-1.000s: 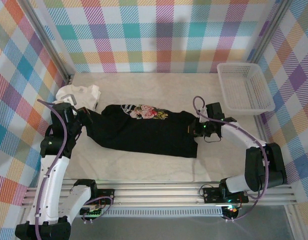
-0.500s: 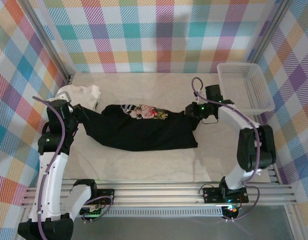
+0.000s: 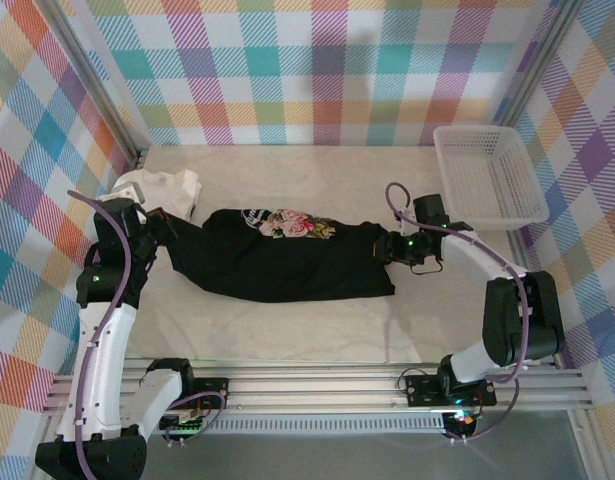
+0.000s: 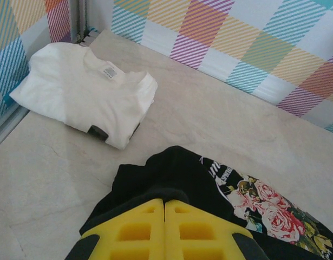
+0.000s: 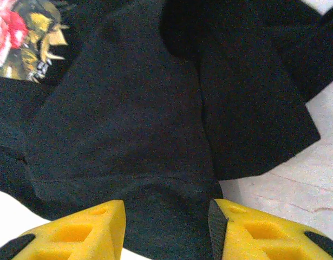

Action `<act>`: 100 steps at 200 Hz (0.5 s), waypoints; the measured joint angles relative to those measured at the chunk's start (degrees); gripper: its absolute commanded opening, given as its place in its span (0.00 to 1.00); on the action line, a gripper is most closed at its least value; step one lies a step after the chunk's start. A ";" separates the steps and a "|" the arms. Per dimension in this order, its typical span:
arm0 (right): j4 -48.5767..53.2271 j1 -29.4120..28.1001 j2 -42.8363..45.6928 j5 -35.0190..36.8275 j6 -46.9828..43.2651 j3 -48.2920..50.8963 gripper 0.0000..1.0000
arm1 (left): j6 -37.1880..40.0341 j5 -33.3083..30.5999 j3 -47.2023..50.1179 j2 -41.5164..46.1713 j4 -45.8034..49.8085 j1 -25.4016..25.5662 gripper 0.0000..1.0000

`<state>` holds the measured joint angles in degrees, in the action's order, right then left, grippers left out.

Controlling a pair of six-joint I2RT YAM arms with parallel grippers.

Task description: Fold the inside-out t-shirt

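The black t-shirt [image 3: 287, 262] lies stretched left to right across the middle of the table, its pink and yellow floral print [image 3: 297, 225] on the far edge. My left gripper [image 3: 157, 222] is shut on the shirt's left end; in the left wrist view the black cloth [image 4: 177, 173] bulges out from between the closed yellow fingertips of that gripper [image 4: 165, 201]. My right gripper [image 3: 392, 247] hangs open low over the shirt's right end. In the right wrist view the black cloth [image 5: 128, 108] lies between the spread fingers of the gripper [image 5: 166, 208].
A folded white t-shirt [image 3: 167, 188] lies at the far left, just beyond the left gripper, and appears as a folded white t-shirt [image 4: 85, 92] in the left wrist view. A white plastic basket [image 3: 475, 131] stands at the far right corner. Plaid walls enclose the table.
The right gripper swung away to the far side of the shirt's right end, then came back nearer and over the cloth. The left gripper, holding the shirt, shifted slightly left a second ago.
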<state>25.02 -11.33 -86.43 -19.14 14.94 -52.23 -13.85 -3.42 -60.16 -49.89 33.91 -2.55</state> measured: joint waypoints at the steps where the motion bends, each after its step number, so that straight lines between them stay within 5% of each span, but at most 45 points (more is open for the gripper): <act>1: 0.00 0.00 -0.07 0.00 0.00 0.00 0.45 | 0.00 0.00 0.00 0.00 -0.02 0.00 0.00; 100: -1.79 0.00 -8.76 -2.23 -0.33 -2.69 0.40 | 0.00 1.05 0.00 -0.20 -1.01 -0.02 0.00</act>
<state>23.22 -11.33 -95.20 -21.37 14.61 -54.92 -13.85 -2.37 -60.16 -50.09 32.91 -2.57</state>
